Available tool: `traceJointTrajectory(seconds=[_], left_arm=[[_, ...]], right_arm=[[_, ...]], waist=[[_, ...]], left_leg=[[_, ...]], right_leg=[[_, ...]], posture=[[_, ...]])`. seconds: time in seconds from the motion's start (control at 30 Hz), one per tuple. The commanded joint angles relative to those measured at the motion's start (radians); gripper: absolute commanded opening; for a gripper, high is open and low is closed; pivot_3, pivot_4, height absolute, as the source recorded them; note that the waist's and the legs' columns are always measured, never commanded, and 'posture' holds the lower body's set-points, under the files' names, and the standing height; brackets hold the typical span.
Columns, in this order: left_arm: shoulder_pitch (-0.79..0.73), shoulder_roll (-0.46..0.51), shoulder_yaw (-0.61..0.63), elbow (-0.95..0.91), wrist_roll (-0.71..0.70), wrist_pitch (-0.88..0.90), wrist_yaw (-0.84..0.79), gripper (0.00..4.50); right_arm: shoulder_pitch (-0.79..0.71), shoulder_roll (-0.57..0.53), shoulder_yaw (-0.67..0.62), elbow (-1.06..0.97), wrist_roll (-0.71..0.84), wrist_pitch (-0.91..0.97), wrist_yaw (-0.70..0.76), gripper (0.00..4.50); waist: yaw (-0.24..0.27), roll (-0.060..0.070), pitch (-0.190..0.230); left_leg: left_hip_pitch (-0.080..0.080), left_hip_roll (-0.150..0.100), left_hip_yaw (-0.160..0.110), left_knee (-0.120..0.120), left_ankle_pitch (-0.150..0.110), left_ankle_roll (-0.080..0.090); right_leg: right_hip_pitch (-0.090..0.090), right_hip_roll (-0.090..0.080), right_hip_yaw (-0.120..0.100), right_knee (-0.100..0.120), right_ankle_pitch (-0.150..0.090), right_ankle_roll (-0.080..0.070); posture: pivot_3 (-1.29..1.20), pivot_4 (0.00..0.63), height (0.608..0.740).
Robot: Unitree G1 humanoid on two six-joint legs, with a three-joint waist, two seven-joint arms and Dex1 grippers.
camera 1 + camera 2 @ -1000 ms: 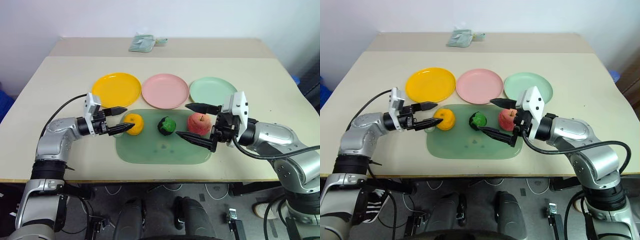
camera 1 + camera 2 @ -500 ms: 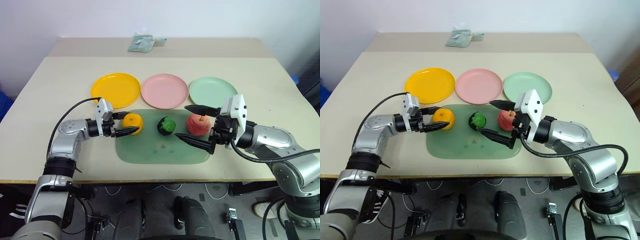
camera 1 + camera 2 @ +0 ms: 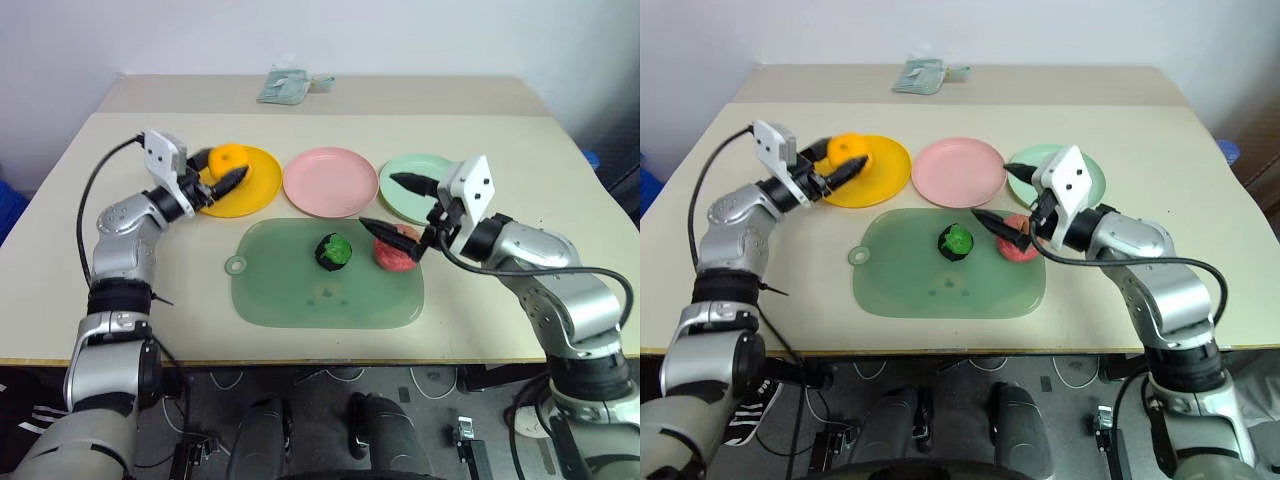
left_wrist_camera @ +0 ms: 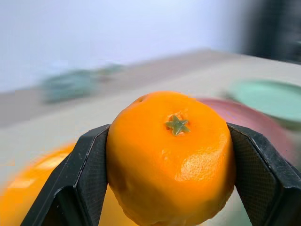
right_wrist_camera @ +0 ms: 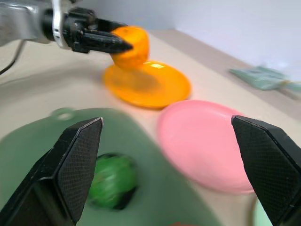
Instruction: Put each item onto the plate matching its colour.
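My left gripper (image 3: 232, 170) is shut on the round orange (image 3: 230, 157) and holds it just above the yellow plate (image 3: 255, 190). In the left wrist view the orange (image 4: 171, 160) sits squeezed between both fingers. The pink plate (image 3: 330, 182) and the mint green plate (image 3: 405, 190) lie empty. On the mat, the green-and-black ball (image 3: 333, 250) rests beside the reddish apple (image 3: 398, 250). My right gripper (image 3: 398, 208) hangs open right over the apple, one finger above its far-left side, the other raised above the mint plate's edge.
The large green mat (image 3: 310, 300) lies in front of the plates, its hanging loop at the left. A folded greenish cloth (image 3: 290, 85) lies at the back of the table. Bare tabletop stretches to both sides.
My left gripper has shut on the orange and carried it up and back from the mat to above the yellow plate. My right gripper has moved back toward the mint plate, still open.
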Motion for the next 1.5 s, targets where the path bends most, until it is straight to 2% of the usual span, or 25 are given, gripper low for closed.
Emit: traceJointTrajectory(seconds=[0.03,0.23,0.37,0.43,0.47,0.57,0.7,0.83,0.87,0.93,1.0,1.2,1.27,1.5], left_arm=[[-0.065,-0.01,0.022,0.144,0.05,-0.09,0.131,3.07],[-0.139,-0.023,0.018,0.314,0.092,-0.16,0.205,3.07],[-0.163,-0.019,0.015,0.364,0.113,-0.173,0.224,3.07],[-0.169,-0.019,0.013,0.367,0.109,-0.166,0.182,4.09],[-0.17,-0.022,0.015,0.364,0.105,-0.172,0.165,4.45],[-0.173,-0.032,0.041,0.344,0.068,-0.163,0.115,4.45],[-0.157,-0.018,0.048,0.267,0.028,-0.141,-0.014,4.45],[-0.096,0.014,0.042,0.088,-0.067,-0.02,-0.249,4.45],[-0.041,0.047,0.019,-0.041,-0.145,0.141,-0.366,4.45],[0.063,0.104,-0.019,-0.271,-0.256,0.352,-0.513,4.45],[0.118,0.147,-0.032,-0.393,-0.318,0.495,-0.554,4.45],[0.216,0.249,-0.071,-0.515,-0.269,0.519,-0.627,4.45],[0.26,0.286,-0.095,-0.523,-0.209,0.413,-0.665,4.45],[0.27,0.303,-0.062,-0.525,-0.24,0.42,-0.672,4.45]], right_arm=[[-0.051,0.035,-0.012,0.027,-0.029,-0.044,-0.024,4.5],[-0.032,0.047,-0.031,-0.058,0.063,0.003,0.034,4.5],[-0.016,0.032,-0.043,-0.091,0.081,0.031,0.03,4.5],[-0.011,0.028,-0.052,-0.104,0.093,0.047,0.029,4.5],[-0.009,0.028,-0.055,-0.108,0.098,0.055,0.028,4.5],[-0.009,0.024,-0.058,-0.116,0.108,0.066,0.029,4.5],[-0.008,0.02,-0.059,-0.12,0.122,0.077,0.034,4.5],[-0.011,0.018,-0.052,-0.121,0.136,0.085,0.05,4.5],[-0.004,0.009,-0.039,-0.134,0.153,0.096,0.078,4.5],[0.006,-0.002,-0.021,-0.15,0.167,0.105,0.111,4.5],[0.007,-0.005,-0.01,-0.145,0.149,0.1,0.114,4.5],[-0.005,0.004,0.016,-0.112,0.103,0.081,0.109,4.5],[0.0,0.005,0.042,-0.114,0.082,0.072,0.114,4.5],[0.005,0.029,0.067,-0.113,0.039,0.045,0.103,4.5]], waist=[[0.0,0.0,0.0],[0.001,0.0,0.0],[-0.001,-0.001,0.0],[-0.001,-0.001,0.0],[-0.001,0.0,0.0],[-0.001,-0.001,0.0],[-0.001,-0.001,0.0],[-0.004,-0.001,0.0],[-0.007,0.0,0.0],[-0.024,0.0,0.0],[-0.028,0.0,0.0],[-0.024,0.0,0.0],[-0.025,0.0,0.0],[-0.02,0.0,0.0]], left_leg=[[0.0,0.0,0.0,0.0,0.0,0.0],[-0.001,0.0,0.0,0.0,0.0,0.0],[0.0,0.0,0.0,0.0,0.0,0.0],[0.0,0.0,0.0,0.0,0.0,0.0],[0.0,0.0,0.0,0.0,0.0,0.0],[0.0,0.0,0.0,0.0,0.0,0.0],[0.0,0.0,0.0,0.0,0.0,0.0],[0.0,0.0,0.0,0.0,0.0,0.0],[0.0,0.0,0.0,0.0,0.0,0.0],[0.0,0.001,0.0,-0.001,0.0,0.0],[0.0,0.001,0.0,-0.001,0.0,0.0],[0.0,0.001,-0.001,0.0,0.001,-0.001],[0.001,0.001,-0.001,0.0,0.001,-0.001],[-0.001,0.001,-0.001,-0.001,0.001,-0.001]], right_leg=[[0.0,0.0,0.0,0.0,0.0,0.0],[0.0,0.0,-0.001,0.0,0.001,0.001],[0.0,0.0,-0.001,0.0,0.001,0.001],[0.0,0.0,-0.001,0.0,0.001,0.001],[0.0,0.0,-0.001,0.0,0.001,0.001],[0.0,0.0,-0.001,0.0,0.001,0.001],[0.0,0.0,-0.001,0.0,0.001,0.001],[0.0,0.0,-0.001,0.0,0.001,0.001],[0.0,0.0,-0.001,0.0,0.001,0.001],[0.0,0.0,0.0,0.0,0.001,0.001],[-0.001,0.0,0.0,0.001,0.0,0.001],[0.0,0.0,0.0,0.001,-0.002,-0.003],[0.0,0.0,0.0,0.001,-0.002,-0.003],[-0.001,0.0,0.0,0.001,-0.002,-0.003]], posture=[[0.0,0.15,0.74],[0.0,0.15,0.74],[0.0,0.15,0.74],[0.0,0.15,0.74],[0.0,0.15,0.74],[0.0,0.15,0.74],[0.0,0.15,0.74],[0.0,0.15,0.74],[0.0,0.15,0.74],[0.0,0.15,0.74],[0.0,0.15,0.74],[0.0,0.15,0.74],[0.0,0.15,0.74],[0.0,0.15,0.74]])
